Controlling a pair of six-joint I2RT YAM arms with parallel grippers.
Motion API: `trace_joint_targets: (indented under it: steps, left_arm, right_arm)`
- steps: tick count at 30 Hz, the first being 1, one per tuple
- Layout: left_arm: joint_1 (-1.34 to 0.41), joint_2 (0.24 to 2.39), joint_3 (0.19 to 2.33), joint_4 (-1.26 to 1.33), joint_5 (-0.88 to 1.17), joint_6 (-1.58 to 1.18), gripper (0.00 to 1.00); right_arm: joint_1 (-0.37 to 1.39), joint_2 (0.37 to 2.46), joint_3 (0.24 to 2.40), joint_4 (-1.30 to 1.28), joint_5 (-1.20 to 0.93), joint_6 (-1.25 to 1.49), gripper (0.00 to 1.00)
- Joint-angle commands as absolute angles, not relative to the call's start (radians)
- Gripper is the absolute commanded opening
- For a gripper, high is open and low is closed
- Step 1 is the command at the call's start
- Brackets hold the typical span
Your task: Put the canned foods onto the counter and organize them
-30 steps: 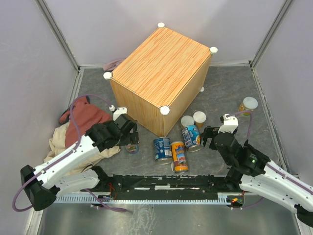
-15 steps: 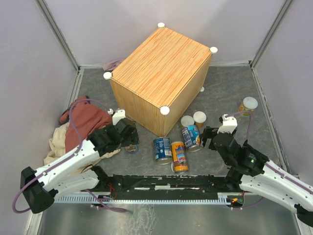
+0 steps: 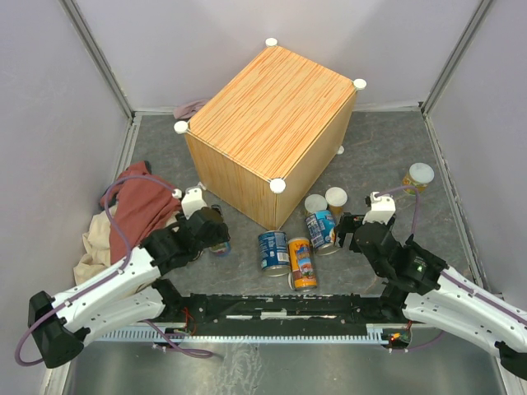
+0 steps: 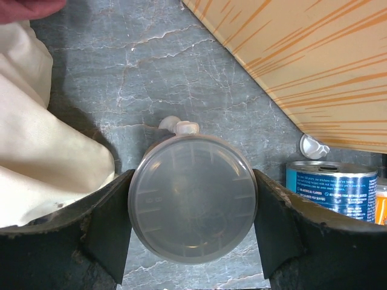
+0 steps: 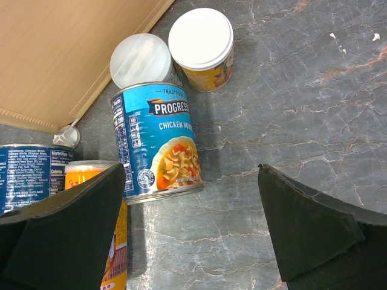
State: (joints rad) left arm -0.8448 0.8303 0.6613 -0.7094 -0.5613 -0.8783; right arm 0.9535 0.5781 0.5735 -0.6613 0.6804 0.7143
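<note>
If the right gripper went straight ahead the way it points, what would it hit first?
Likely the blue soup can lying on its side ahead of the right gripper, though depth is unclear.

Hidden under lid: pale-lidded can (image 4: 192, 199) label; blue can (image 4: 329, 187) partly occluded.

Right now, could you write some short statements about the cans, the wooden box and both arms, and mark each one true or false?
1. No can stands on top of the counter. True.
2. The left gripper has its jaws against both sides of a short pale-lidded can. True.
3. The right gripper holds the blue soup can. False: its jaws are open and empty; that can lies on its side on the floor.
4. All cans sit in one cluster. False: a lone can stands apart, far to the right.
</note>
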Motion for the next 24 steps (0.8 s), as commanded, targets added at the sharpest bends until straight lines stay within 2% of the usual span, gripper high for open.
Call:
trace_joint_targets:
  steps: [1,4,8,12,24]
  left_arm:
    - [-0.866,0.783,0.660,-0.651,-0.658,-0.928,0.51]
    - [-0.874,0.742,0.676,-0.665,-0.687,-0.934,0.40]
    - [-0.876,0.703,0.704,-0.677,-0.715,-0.927,0.17]
    - [-0.883,0.701,0.745,-0.677,-0.726,-0.905,0.03]
    - [-0.917,0.769,1.010,-0.741,-0.713,-0.753,0.03]
  right_arm:
    - [0.958,0.583,0.581,-0.627,0.690,0.718,0.98]
    - [0.956,0.591,0.587,-0.618,0.692,0.708,0.98]
    - [0.958,0.615,0.598,-0.607,0.692,0.701,0.98]
    - [0.957,0.622,0.609,-0.603,0.678,0.679,0.98]
    - [0.957,0.585,0.668,-0.646,0.692,0.607,0.98]
